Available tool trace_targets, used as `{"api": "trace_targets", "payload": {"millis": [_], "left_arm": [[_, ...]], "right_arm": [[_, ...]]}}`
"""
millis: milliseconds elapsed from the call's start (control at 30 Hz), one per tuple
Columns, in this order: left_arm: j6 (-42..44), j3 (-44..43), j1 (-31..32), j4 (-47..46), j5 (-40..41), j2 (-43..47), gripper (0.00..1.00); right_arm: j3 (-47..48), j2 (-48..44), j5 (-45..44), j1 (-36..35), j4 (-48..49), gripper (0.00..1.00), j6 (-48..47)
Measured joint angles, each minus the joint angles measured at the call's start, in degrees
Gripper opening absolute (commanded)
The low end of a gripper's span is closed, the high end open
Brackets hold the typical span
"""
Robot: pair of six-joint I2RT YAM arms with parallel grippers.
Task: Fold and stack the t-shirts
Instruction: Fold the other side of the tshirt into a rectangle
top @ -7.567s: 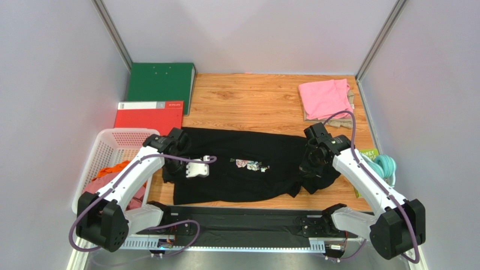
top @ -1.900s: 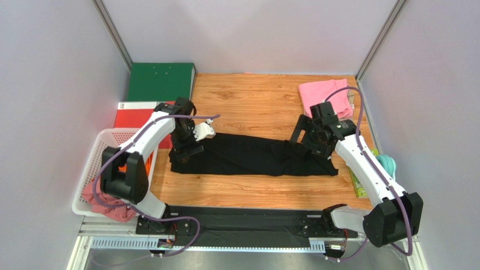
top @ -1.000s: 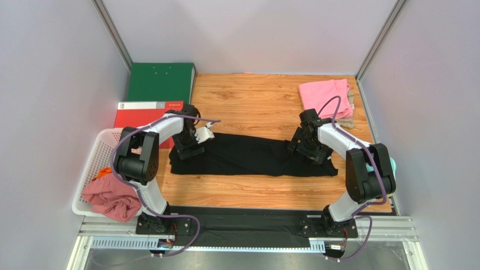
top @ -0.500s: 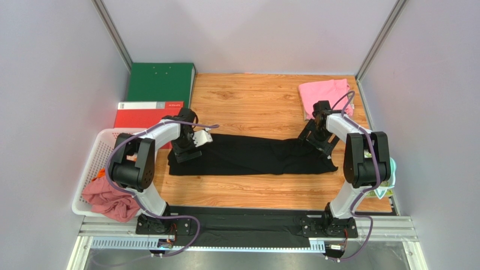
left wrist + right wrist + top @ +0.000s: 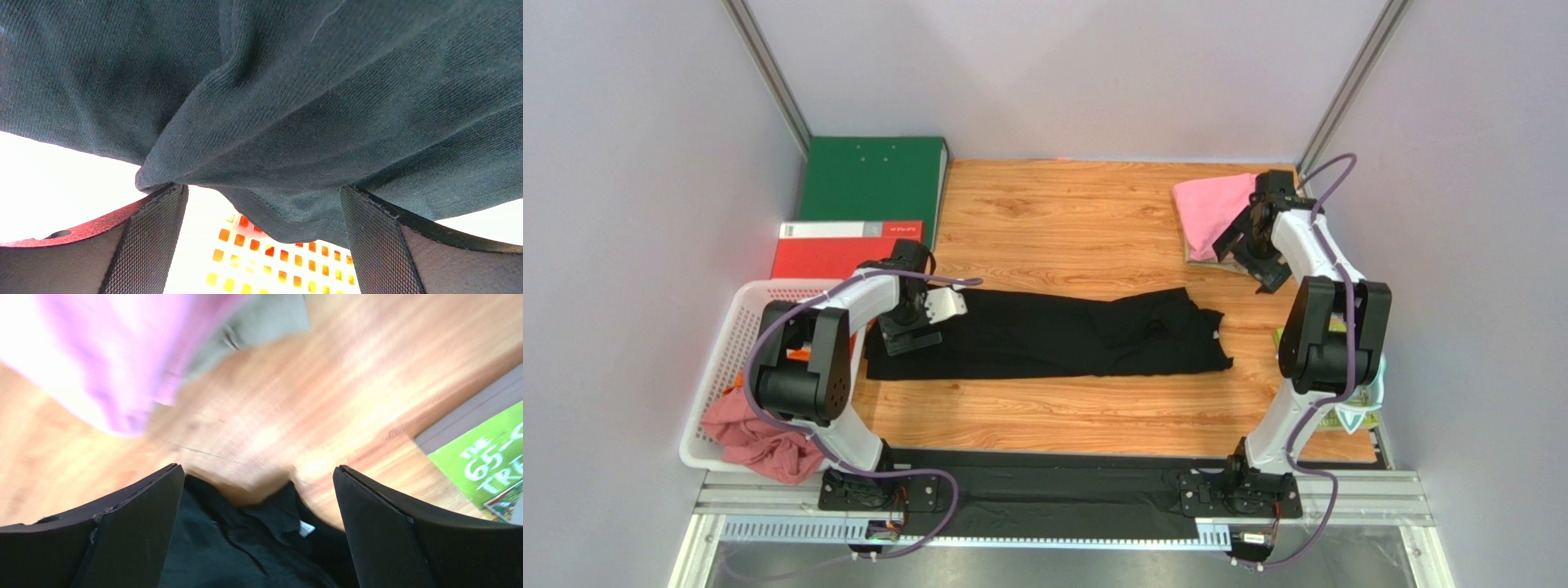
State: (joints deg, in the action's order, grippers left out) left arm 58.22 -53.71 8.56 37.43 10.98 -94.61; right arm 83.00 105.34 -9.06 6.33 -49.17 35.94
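A black t-shirt [image 5: 1051, 337] lies folded into a long strip across the middle of the wooden table. My left gripper [image 5: 913, 331] is low at its left end. In the left wrist view the gripper [image 5: 261, 190] is open, and a hemmed edge of black cloth [image 5: 307, 92] sags between its fingers. My right gripper [image 5: 1255, 257] is open and raised at the back right, beside a folded pink t-shirt [image 5: 1216, 208] lying on a beige one [image 5: 1204, 260]. The right wrist view shows the gripper [image 5: 258, 471] open and empty, the black shirt's collar end [image 5: 245, 539] below and pink cloth [image 5: 123, 355] blurred above.
A white basket [image 5: 756, 306] at the left holds a dusty-rose shirt [image 5: 756, 435] and orange cloth [image 5: 741, 382]. A green binder [image 5: 873, 178] and a red binder [image 5: 844, 245] lie at the back left. A green book [image 5: 485, 459] lies at the right edge. Grey walls close in both sides.
My right gripper has left the black shirt's right end and swung back to the pink shirt. The black strip and my left gripper have shifted left.
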Motion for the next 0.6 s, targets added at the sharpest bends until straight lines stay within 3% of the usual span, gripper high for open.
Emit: {"api": "trace_targets", "payload": {"millis": [200,433,600], "left_arm": [[0.6,0.1,-0.1,0.1,0.3,0.3,0.99],[0.7,0.1,-0.4,0.8,-0.4,0.6,0.99],[0.7,0.1,-0.4,1.6,-0.9,0.8,0.99]], "right_arm": [[-0.4,-6.8,0.4,-3.5,-0.7,1.00,-0.6],[-21.9,-27.6,6.9,-18.3,-1.0,1.00,2.4],[-30.6,-31.1,9.6,-20.6,-2.0,1.00,4.6]]}}
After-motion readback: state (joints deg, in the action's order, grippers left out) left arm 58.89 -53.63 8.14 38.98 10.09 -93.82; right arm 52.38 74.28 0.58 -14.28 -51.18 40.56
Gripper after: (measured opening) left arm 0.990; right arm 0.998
